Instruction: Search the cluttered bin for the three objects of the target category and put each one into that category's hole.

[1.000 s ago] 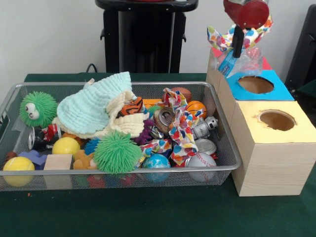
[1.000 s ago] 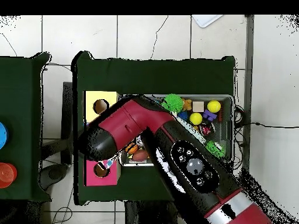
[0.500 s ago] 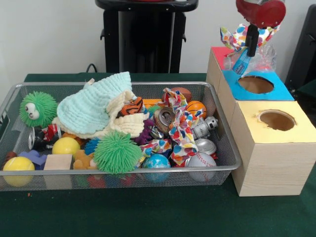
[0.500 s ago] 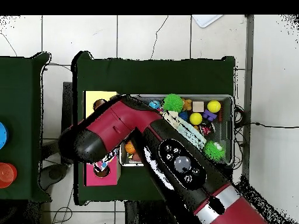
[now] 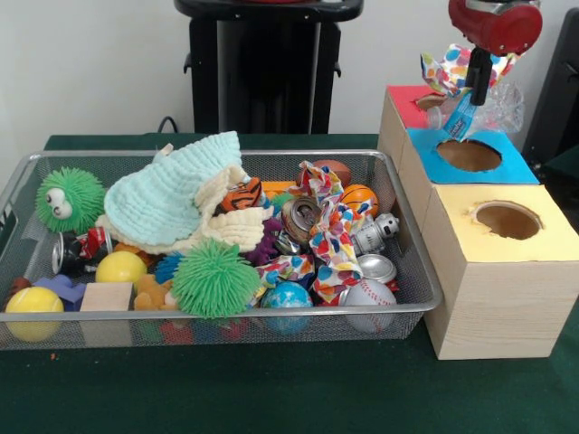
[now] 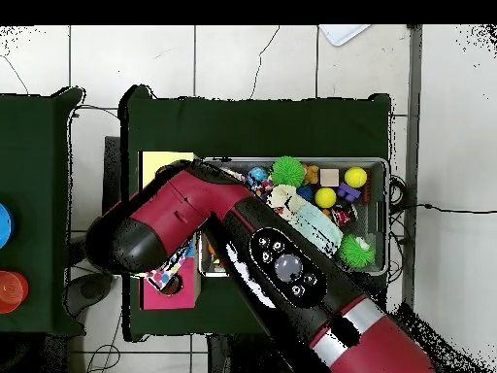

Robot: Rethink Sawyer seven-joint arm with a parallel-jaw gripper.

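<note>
While the gripper hangs up in the top right corner of the front view, its dark fingers are pinched together on a crinkly clear plastic bottle with a blue label and a wrapper with colorful dots bunched up around the fingers. The bottle dangles below and to both sides of the fingers, and its lower end sits right over the back of the box row, between the red-topped box and the blue one, close to the red hole, but I can't tell if it's actually touching the rim. In the overhead view the big red arm covers most of that spot; you only see the red top and its hole poking out under it and part of the yellow top above it. Moving outward, the blue hole and the yellow hole sit in line toward the camera in the front view, both with nothing in them that I can see. Just beside the boxes is the wire mesh bin, packed with stuff: a pale green cloth, a green spiky ball, a baseball, a crushed drink can, and a dotted wrinkly bag lying among them near the box end.
</note>
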